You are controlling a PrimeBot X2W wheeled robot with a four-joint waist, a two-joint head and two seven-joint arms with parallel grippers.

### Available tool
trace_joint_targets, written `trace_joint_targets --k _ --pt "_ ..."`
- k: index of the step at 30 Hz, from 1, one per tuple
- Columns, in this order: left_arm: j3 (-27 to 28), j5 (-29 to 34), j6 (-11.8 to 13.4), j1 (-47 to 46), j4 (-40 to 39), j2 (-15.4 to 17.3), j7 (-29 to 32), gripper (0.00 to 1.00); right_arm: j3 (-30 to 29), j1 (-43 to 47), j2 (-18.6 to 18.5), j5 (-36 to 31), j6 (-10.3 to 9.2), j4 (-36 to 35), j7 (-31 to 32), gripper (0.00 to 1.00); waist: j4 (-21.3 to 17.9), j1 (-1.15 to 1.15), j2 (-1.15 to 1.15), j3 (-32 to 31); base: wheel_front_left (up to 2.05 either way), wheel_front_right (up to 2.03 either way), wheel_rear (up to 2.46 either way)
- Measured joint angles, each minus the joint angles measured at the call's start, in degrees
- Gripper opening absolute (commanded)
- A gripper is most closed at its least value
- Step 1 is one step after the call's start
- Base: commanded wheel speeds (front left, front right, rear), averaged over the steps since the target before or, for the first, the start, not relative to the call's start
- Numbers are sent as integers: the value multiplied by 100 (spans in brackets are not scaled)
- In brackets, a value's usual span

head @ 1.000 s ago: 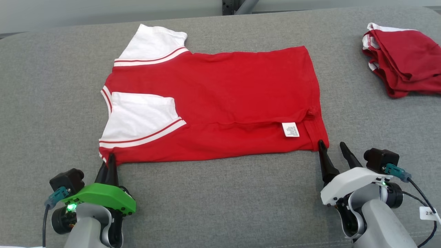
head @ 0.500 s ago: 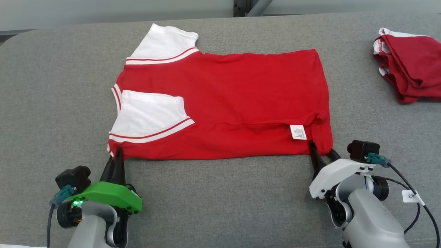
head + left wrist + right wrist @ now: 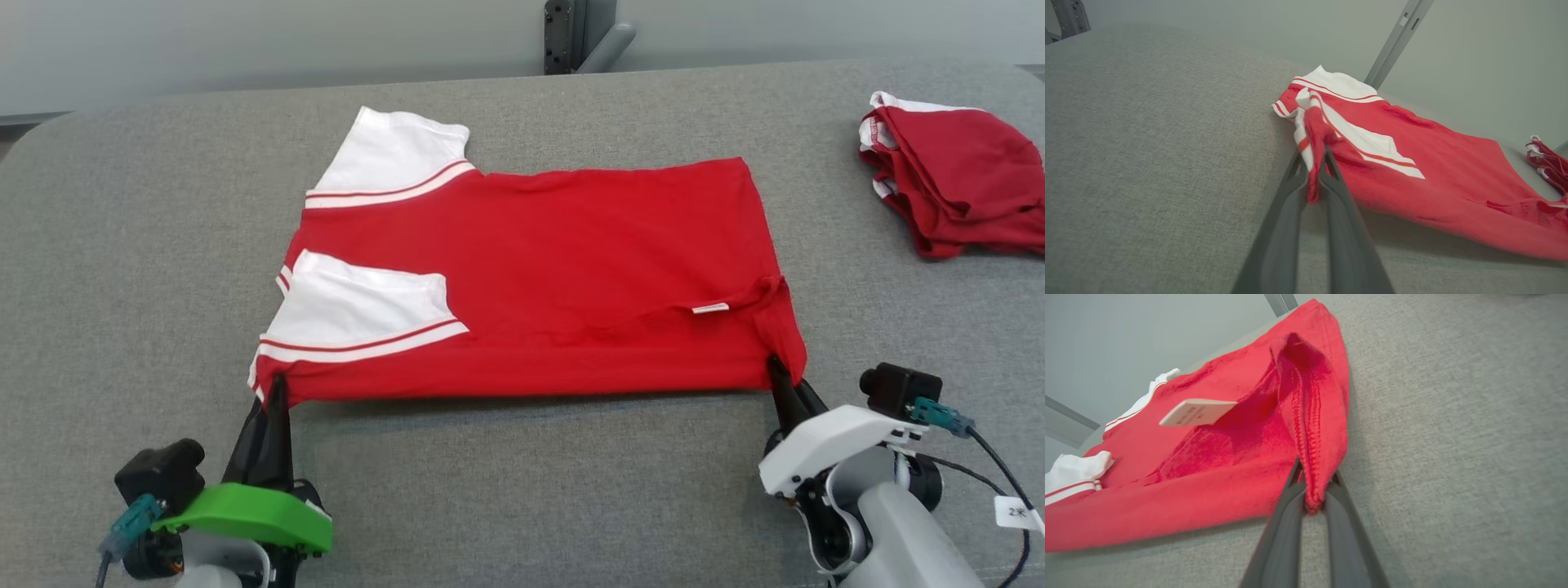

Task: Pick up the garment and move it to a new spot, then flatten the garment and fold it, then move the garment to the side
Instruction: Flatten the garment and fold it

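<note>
The garment (image 3: 555, 269) is a red T-shirt with white sleeves, spread sideways on the grey cushion, near side folded over with a white label (image 3: 710, 308) showing. My left gripper (image 3: 275, 385) is shut on its near left corner by the sleeve; in the left wrist view the garment (image 3: 1412, 163) has red and white cloth pinched between the left gripper's (image 3: 1314, 163) fingers. My right gripper (image 3: 780, 367) is shut on the near right hem corner; in the right wrist view a bunch of the garment's (image 3: 1208, 457) red hem sits in the right gripper (image 3: 1314, 473). The near edge is lifted slightly off the cushion.
A second red and white garment (image 3: 955, 180) lies folded at the far right of the grey cushion (image 3: 122, 245). A grey metal post (image 3: 580, 33) stands behind the cushion's far edge.
My right gripper moved onto the hem corner and shut on it. My left gripper now raises the near edge, and the label tips on edge. The head camera has shifted.
</note>
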Motion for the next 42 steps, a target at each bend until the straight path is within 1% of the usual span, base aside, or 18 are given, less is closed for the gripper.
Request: trace_joint_targets --k 4,9,13,16,17,18,19,20,21,22,23,27,31,33,36,39,42 --pt "2 -34 145 628 -621 35 185 0 -191 630 -126 60 0 -831 368 0 -63 0 0 -74 0 0 0" --pt "-27 -190 292 1372 -1111 18 431 0 -449 1418 -78 2 1 -1764 917 0 -116 0 0 -142 0 0 0" --pt "-104 -208 394 1630 -1158 -23 570 0 -656 1824 -9 -104 1 -2145 1213 0 -122 0 0 -177 0 0 0" --pt "-123 -226 424 1644 -1027 -40 578 0 -739 1956 24 -152 2 -2321 1346 0 -138 0 0 -193 0 0 0" --pt "-123 -226 424 1644 -1027 -40 578 0 -739 1956 24 -152 2 -2321 1346 15 -138 0 0 -193 0 0 0" --pt "-143 -209 446 1642 -906 -36 569 0 -751 2009 31 -179 2 -2399 1411 44 -156 0 0 -195 0 0 0" --pt "-144 -208 449 1638 -849 -36 560 0 -759 2031 32 -193 1 -2436 1416 100 -165 0 0 -194 0 0 0" --pt "-137 -208 450 1632 -800 -34 530 18 -772 2047 32 -193 1 -2469 1430 100 -175 0 0 -192 0 0 0" --pt "-134 -209 450 1625 -761 -33 512 45 -787 2059 31 -189 0 -2502 1428 100 -184 0 0 -189 0 0 0" --pt "-136 -209 446 1613 -726 -29 494 91 -802 2066 31 -178 0 -2533 1417 100 -192 0 0 -183 0 0 0" --pt "-134 -209 439 1597 -687 -18 460 100 -823 2076 33 -178 0 -2560 1402 100 -199 0 0 -177 0 0 0" --pt "-68 -202 382 1501 -594 147 332 100 -920 2128 32 -258 0 -2683 1302 100 -229 0 0 -157 0 0 0" --pt "-35 -115 332 1163 -598 409 328 100 -1060 2112 36 -474 0 -2877 1226 100 -265 0 0 -125 0 0 0" --pt "-88 71 314 856 -650 590 438 100 -1160 2038 33 -614 0 -3011 1200 100 -288 0 0 -90 0 0 0" --pt "-188 196 291 283 -756 770 720 100 -1225 1872 33 -809 0 -3252 1202 100 -326 0 0 -3 0 0 0" --pt "-244 243 289 -352 -751 921 1065 100 -1158 1682 33 -912 0 -3486 1252 100 -381 0 0 128 0 0 0" --pt "-322 316 256 -1031 -560 992 1340 100 -1024 1415 34 -927 0 -3678 1305 100 -450 0 0 313 0 0 0"
